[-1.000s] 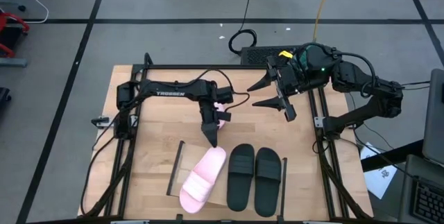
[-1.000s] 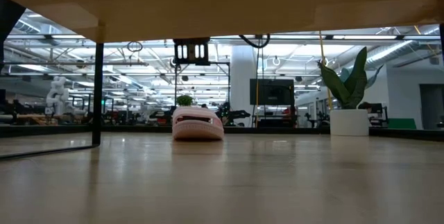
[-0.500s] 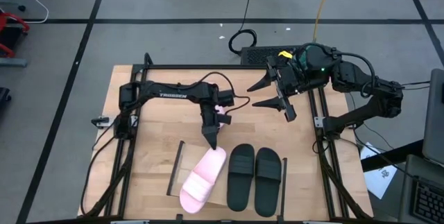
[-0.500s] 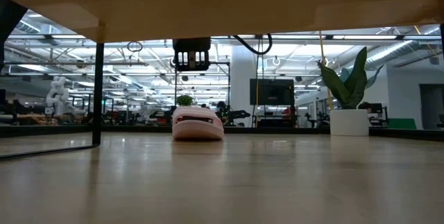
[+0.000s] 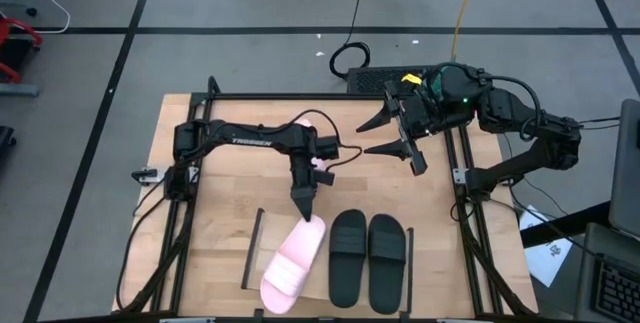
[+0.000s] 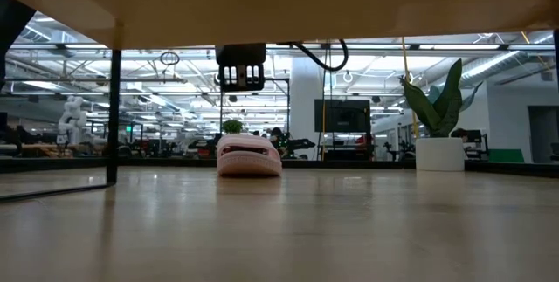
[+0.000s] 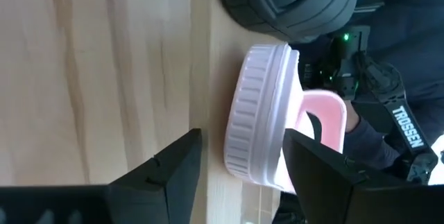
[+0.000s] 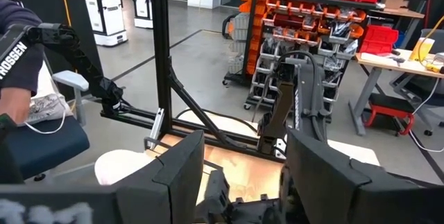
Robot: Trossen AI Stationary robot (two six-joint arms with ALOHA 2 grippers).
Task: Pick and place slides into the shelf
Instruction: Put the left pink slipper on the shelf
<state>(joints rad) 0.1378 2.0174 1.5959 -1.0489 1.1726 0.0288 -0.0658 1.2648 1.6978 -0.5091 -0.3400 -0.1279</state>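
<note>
Jaws on the left gripper (image 5: 305, 203) stand apart and empty, pointing down just above the heel end of the pink slide (image 5: 293, 273), with that end showing between them in the wrist view. Over the past second the left arm has shifted its elbow slightly inward while the tip drifted only slightly, and the pink slide has slid a little toward 6 o'clock on the shelf (image 5: 252, 246); I judge this a nudge to settle it into place (it still lies skewed, toe toward 7 o'clock).

Black slides (image 5: 368, 260) sit side by side at 3 o'clock of the pink one, straight and close together. A second pink slide (image 5: 305, 126) peeks out from under the left arm at 12 o'clock on the surface, so one pick remains.

Right gripper (image 5: 398, 133) waits at 1 o'clock, jaws spread wide and holding nothing. Its near fingertip sits high and clear of that last slide, so the left arm's reach is not crowded.
</note>
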